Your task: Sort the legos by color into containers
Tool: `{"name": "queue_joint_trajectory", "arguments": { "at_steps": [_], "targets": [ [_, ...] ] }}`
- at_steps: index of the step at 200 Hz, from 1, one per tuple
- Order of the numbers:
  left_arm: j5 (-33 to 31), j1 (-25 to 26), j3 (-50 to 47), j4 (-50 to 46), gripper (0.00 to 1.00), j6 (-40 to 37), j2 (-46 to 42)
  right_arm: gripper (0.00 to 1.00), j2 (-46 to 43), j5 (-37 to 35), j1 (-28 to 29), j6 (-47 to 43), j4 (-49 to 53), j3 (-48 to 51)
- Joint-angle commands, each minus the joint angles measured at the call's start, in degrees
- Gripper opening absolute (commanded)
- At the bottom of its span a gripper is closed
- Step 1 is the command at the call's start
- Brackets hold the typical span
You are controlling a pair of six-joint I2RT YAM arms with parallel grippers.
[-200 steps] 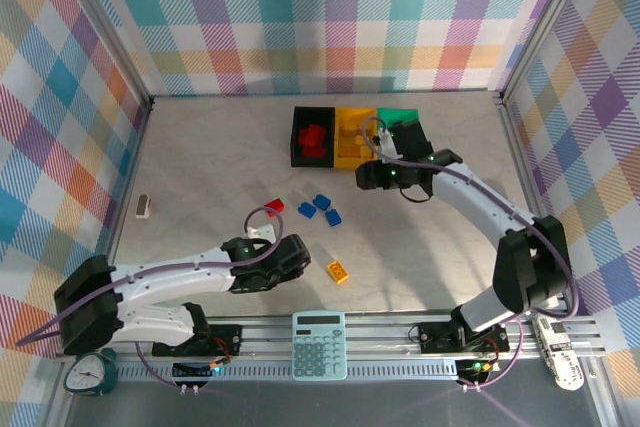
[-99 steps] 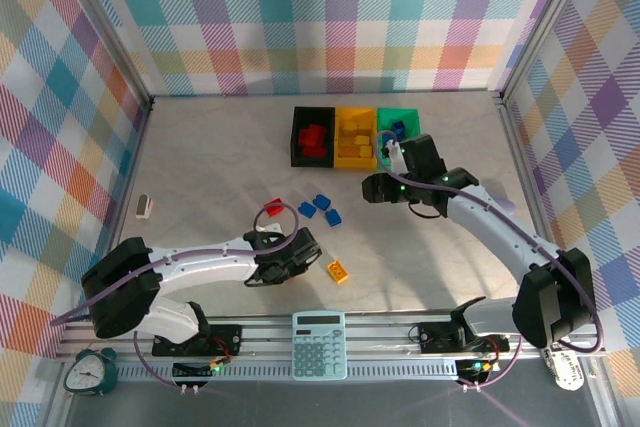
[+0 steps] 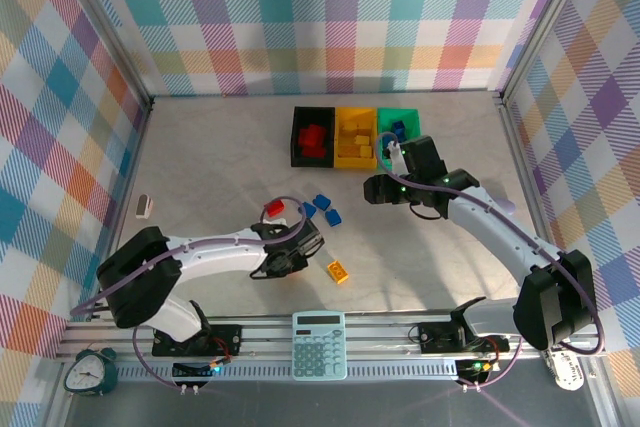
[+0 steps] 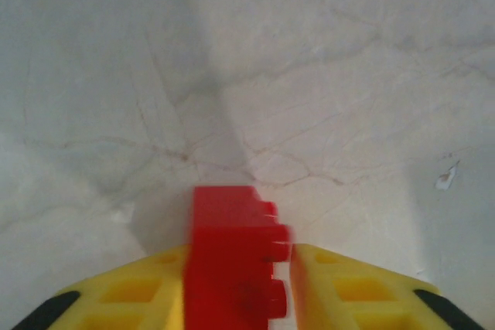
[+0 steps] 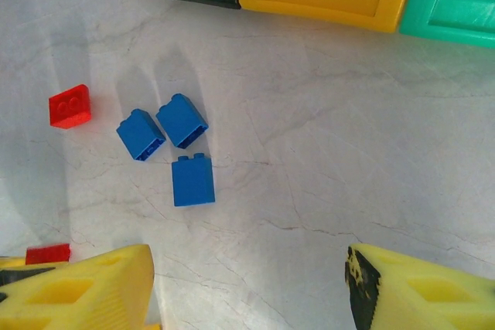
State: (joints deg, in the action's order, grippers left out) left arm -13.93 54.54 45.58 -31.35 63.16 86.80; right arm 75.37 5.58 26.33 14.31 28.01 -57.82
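Mid-table, left gripper (image 4: 236, 284): closing around red lego (image 4: 230, 229)
Beside green bin (image 5: 448, 21), right gripper (image 5: 247, 268): spread wide, holding nothing

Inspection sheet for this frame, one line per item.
Surface: pale marbled table, no spills.
Job's things: black bin, yellow bin, green bin side by side at the back; three blue bricks, second red brick, yellow brick loose.
Clutter: calculator, clock at the near edge; small white item at left.
Grippers: left gripper closing on red brick; right gripper open, empty.
Cables: purple cables run along both arms.
Surroundings: plaid walls.
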Motion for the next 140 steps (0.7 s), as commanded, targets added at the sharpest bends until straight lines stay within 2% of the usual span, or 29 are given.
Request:
{"name": "queue_joint_trajectory", "arguments": {
  "at_steps": [1, 24, 52, 82, 140],
  "targets": [
    [-1.3, -1.4, 3.5, -1.7, 0.29, -5.0, 1.9, 0.67, -1.6, -0.6, 0.0, -0.5, 0.3, 0.6],
    [-2.3, -2.2, 6.4, -3.7, 0.19, -8.6, 3.5, 0.67, -2.1, -0.8, 0.0, -0.4, 0.4, 0.9],
    [-3.5, -3.9, 10.8, -5.8, 0.13, -13.6, 4.4, 0.67, -3.1, -1.1, 0.0, -0.2, 0.4, 1.7],
    [-5.5, -6.9, 18.2, -8.5, 0.11, -20.5, 4.4, 0.67, -4.8, -1.4, 0.0, 0.3, 0.5, 3.2],
    [-3.9, -17.3, 34.7, -9.0, 0.12, -33.7, 9.3, 0.66, -8.1, 0.7, 0.5, 2.1, -1.5, 7.8]
  ]
}}
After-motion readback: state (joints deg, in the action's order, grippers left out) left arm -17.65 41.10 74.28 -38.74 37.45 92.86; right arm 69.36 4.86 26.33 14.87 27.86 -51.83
